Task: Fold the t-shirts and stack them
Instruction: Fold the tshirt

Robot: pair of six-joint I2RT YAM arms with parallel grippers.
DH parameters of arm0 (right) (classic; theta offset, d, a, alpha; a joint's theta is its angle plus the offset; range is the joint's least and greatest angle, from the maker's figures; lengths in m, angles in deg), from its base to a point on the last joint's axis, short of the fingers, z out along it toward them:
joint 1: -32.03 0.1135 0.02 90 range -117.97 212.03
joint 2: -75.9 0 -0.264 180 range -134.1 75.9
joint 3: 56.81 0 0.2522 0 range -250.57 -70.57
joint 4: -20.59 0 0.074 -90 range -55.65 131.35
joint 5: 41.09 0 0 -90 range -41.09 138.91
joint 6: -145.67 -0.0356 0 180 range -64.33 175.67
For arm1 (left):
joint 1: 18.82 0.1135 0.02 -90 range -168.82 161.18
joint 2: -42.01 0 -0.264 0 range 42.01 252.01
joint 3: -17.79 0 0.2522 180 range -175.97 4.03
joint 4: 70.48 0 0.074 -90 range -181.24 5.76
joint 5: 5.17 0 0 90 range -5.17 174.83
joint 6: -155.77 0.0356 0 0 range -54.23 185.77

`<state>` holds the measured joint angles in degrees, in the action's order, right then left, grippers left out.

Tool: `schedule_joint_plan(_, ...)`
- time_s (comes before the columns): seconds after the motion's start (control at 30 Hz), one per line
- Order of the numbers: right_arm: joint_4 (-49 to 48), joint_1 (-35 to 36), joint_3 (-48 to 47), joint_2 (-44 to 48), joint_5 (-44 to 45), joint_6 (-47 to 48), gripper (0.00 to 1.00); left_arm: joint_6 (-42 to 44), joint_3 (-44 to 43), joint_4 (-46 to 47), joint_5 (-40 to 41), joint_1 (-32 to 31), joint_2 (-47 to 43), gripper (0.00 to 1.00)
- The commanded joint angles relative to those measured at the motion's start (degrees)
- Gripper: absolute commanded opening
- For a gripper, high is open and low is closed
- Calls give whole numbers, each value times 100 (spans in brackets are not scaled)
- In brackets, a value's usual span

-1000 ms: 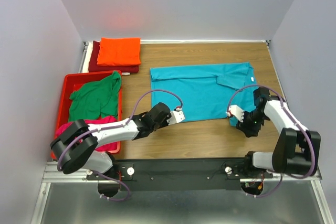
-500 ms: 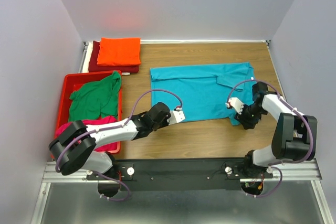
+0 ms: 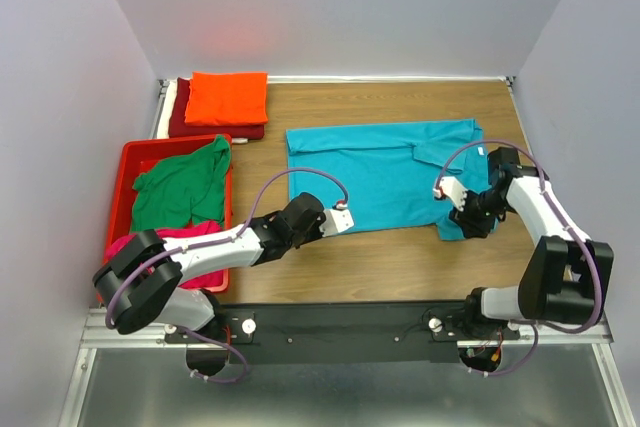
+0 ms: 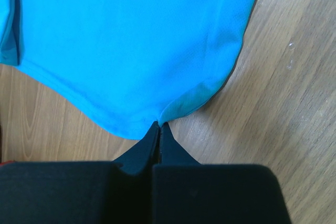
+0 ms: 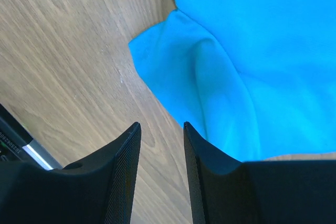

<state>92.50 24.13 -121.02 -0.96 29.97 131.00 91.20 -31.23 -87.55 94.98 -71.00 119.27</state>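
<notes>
The turquoise t-shirt point(image 3: 385, 177) lies spread flat on the wooden table. My left gripper point(image 3: 343, 222) is at its near hem, shut on a pinch of the turquoise cloth point(image 4: 157, 114). My right gripper point(image 3: 470, 222) is open at the shirt's near right corner point(image 5: 157, 61), one finger point(image 5: 126, 150) over bare wood and the other over the cloth's edge, holding nothing. An orange shirt point(image 3: 228, 97) lies folded on a dark red one point(image 3: 215, 129), with a white one point(image 3: 170, 102) under them, at the back left. Green point(image 3: 185, 182) and magenta point(image 3: 195, 242) shirts lie crumpled in the crate.
A red plastic crate point(image 3: 127, 162) stands at the left of the table. Grey walls close in the table on the left, back and right. A black rail point(image 3: 340, 322) with the arm bases runs along the near edge.
My right gripper has swung a little away from me at the shirt's near right corner. The left gripper and the shirt have not moved.
</notes>
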Motion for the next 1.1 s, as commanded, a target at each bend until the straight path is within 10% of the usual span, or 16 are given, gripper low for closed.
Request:
schedule_joint_plan(0.0, -109, -10, 176, -303, 4, 35, 45, -47, -121, -64, -224, 24, -70, 0)
schedule_joint_plan(0.47, -972, -10, 738, -1051, 408, -247, 43, -47, -112, -56, -259, 24, -132, 0)
schedule_joint_plan(0.77, -604, 674, 449, -857, -135, -958, 5, -47, -112, -64, -277, 24, -123, 0)
schedule_joint_plan(1.07, -410, 1537, -235, -989, -874, -2100, 14, -38, -103, -56, -268, 24, -88, 0)
